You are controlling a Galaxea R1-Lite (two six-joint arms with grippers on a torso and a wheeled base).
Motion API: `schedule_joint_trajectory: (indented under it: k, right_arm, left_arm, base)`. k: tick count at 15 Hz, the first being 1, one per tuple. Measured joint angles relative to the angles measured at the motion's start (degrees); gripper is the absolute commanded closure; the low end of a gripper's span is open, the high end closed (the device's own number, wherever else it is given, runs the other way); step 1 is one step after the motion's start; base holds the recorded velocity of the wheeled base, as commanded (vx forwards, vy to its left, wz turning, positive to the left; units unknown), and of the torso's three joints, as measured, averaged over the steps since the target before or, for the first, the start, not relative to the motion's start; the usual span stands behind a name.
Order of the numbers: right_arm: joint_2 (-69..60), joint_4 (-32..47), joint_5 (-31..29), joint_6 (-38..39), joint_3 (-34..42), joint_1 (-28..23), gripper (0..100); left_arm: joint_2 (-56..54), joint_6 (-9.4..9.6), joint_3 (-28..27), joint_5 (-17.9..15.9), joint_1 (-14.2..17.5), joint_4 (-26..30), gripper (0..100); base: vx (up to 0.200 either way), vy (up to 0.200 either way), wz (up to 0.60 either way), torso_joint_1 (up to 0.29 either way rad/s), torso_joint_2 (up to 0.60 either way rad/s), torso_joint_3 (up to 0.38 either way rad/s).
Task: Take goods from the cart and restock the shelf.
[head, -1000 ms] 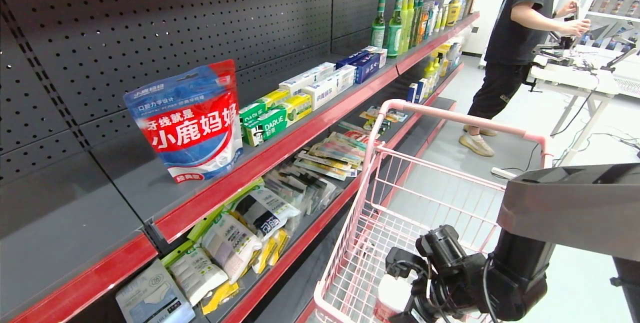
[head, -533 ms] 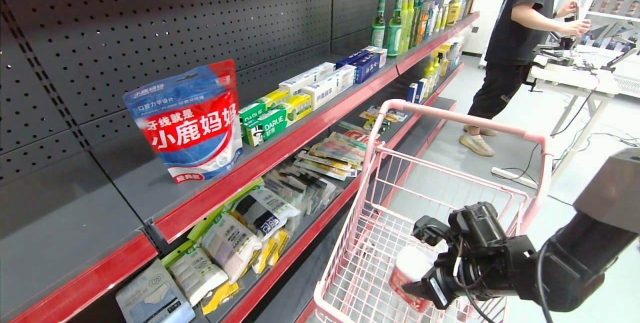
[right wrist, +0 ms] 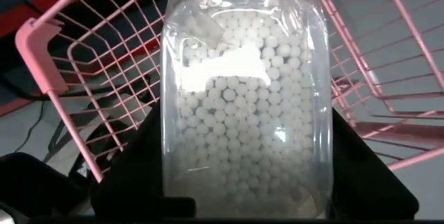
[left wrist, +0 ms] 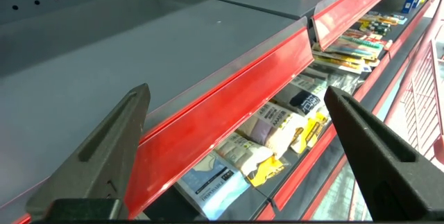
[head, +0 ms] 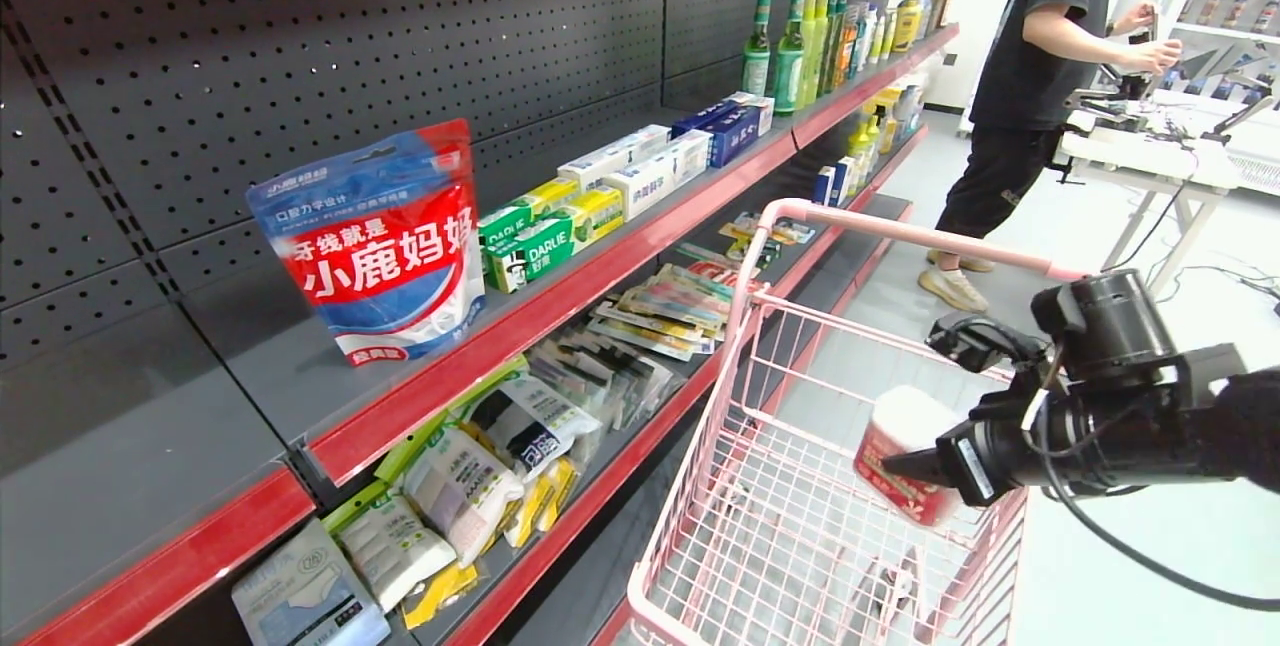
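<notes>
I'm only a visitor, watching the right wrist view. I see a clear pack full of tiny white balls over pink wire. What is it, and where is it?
Observer: In the head view it is a box-shaped pack of cotton swabs with a red label, clamped in the right pincer over the basket of the pink cart.
Operator: Where could it go?
Observer: A grey shelf with a red edge runs beside the cart, and a big blue and red pouch stands on it.
Operator: And the other arm?
Observer: The left pincer is open, close to that shelf's red edge, holding nothing.
</notes>
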Motion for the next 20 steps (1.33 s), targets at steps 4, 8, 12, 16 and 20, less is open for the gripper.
schedule_joint_trajectory:
  k: [4,8,12,16,20]
  right_arm:
    - [-10.6,8.5,-0.4,-0.5,-2.3,-0.8,100]
    - [-18.1,9.0,-0.7,-2.6,0.9,-0.5,100]
    - [-22.5,9.1,-1.8,-3.1,3.3,-1.2,100]
    - [-23.9,9.1,-1.8,-3.2,3.9,-1.6,100]
    - [-24.2,9.0,-1.8,-3.5,4.6,-1.6,100]
  left_arm:
    - [0.0,0.00,-0.2,-0.1,0.0,0.4,0]
    - [0.0,-0.02,-0.2,-0.1,0.0,0.4,0]
    - [0.0,0.00,-0.2,-0.1,0.0,0.5,0]
    - [0.0,0.00,-0.2,-0.1,0.0,0.5,0]
    - [0.0,-0.02,-0.2,-0.1,-0.1,0.5,0]
  base:
    - [0.000,0.000,0.00,0.000,0.00,0.000]
    - [0.000,0.000,0.00,0.000,0.00,0.000]
    - [0.000,0.000,0.00,0.061,-0.14,-0.082]
    - [0.000,0.000,0.00,0.221,-0.52,-0.301]
    - [0.000,0.000,0.00,0.179,-0.40,-0.235]
